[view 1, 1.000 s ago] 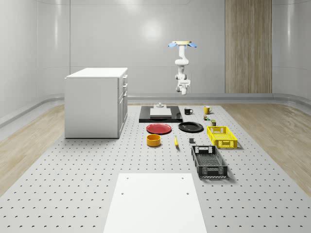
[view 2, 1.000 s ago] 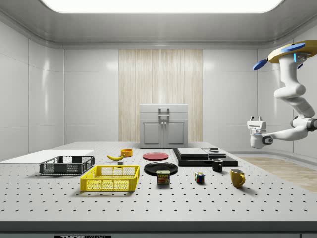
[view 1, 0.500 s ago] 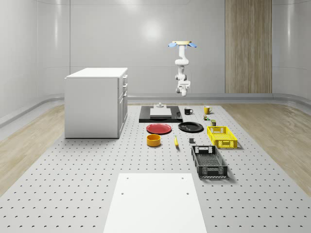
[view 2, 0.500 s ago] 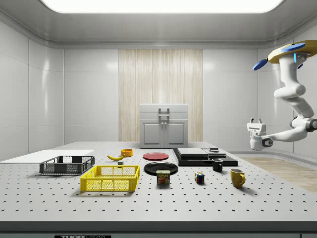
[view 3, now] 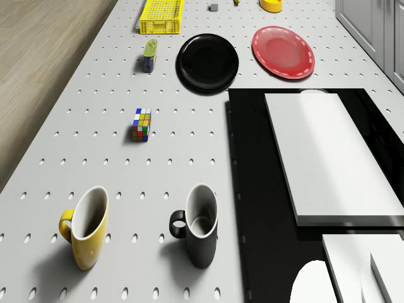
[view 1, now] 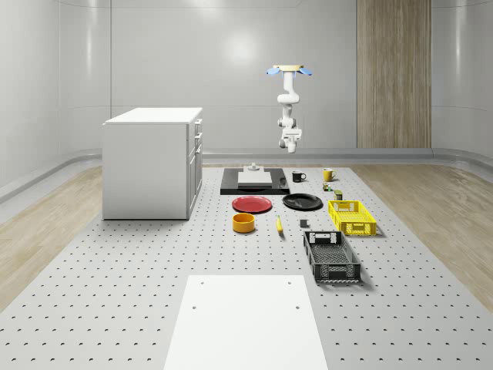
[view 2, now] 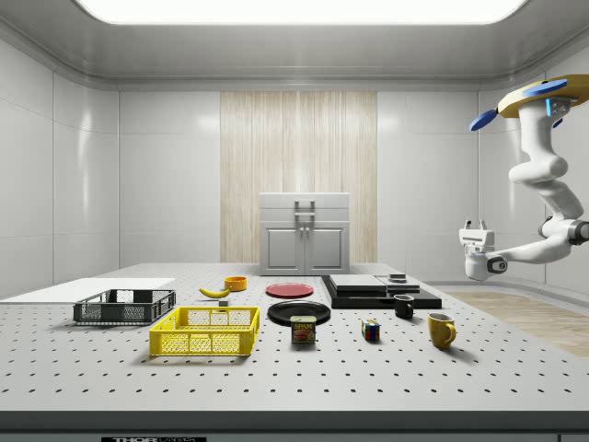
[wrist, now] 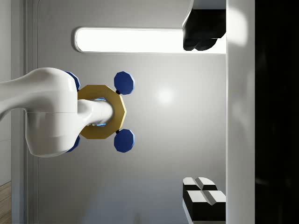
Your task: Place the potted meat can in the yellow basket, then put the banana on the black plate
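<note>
Currently the drone (view 2: 538,95) is seen hovering high above the far end of the perforated table (view 1: 139,277), past the black mug (view 3: 197,233) and yellow mug (view 3: 86,227). Its arm is folded down and forward, and the gripper (view 2: 475,225) is held in the air with its fingers pointing upward, spread apart and holding nothing. The potted meat can (view 2: 304,330) is seen standing on the table just beside the yellow basket (view 2: 206,332), near the black plate (view 2: 298,311). The banana (view 2: 214,292) is seen lying further off, near the orange bowl (view 2: 236,283), well apart from the plate.
</note>
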Available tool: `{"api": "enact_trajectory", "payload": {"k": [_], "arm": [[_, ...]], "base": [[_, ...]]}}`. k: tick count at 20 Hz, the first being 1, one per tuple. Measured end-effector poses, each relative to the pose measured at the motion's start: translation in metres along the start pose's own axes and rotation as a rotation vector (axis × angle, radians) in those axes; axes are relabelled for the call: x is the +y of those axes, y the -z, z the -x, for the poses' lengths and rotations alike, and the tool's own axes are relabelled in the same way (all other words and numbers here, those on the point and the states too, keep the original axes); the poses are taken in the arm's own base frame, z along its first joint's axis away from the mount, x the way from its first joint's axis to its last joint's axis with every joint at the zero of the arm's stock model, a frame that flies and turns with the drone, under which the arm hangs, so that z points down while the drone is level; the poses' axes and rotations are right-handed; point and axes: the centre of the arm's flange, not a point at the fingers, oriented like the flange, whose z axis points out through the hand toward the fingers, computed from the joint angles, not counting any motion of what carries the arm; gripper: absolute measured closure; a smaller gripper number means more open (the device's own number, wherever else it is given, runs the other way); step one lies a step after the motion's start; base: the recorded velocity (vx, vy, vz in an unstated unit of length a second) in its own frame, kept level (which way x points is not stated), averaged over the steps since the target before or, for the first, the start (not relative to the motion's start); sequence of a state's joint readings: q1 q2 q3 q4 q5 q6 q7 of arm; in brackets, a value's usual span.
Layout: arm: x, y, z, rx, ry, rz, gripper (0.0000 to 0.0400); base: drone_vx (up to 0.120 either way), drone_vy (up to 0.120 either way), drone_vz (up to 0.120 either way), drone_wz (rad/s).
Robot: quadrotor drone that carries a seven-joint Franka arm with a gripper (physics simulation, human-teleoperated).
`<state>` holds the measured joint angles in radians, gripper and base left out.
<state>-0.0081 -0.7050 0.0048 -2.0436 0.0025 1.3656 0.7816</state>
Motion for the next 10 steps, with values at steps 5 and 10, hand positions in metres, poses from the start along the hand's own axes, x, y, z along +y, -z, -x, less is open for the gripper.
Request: {"api": "enact_trajectory", "payload": {"k": [5,10], "arm": [[0.0002,0.0001,0.0003,0.003,0.000,-0.002,0.0000],[0.0003,0.0002,0.0008,0.008,0.000,-0.003,0.0000]], "base": [[0.000,0.000,0.000,0.000],[0.000,0.000,0.000,0.000]]}}
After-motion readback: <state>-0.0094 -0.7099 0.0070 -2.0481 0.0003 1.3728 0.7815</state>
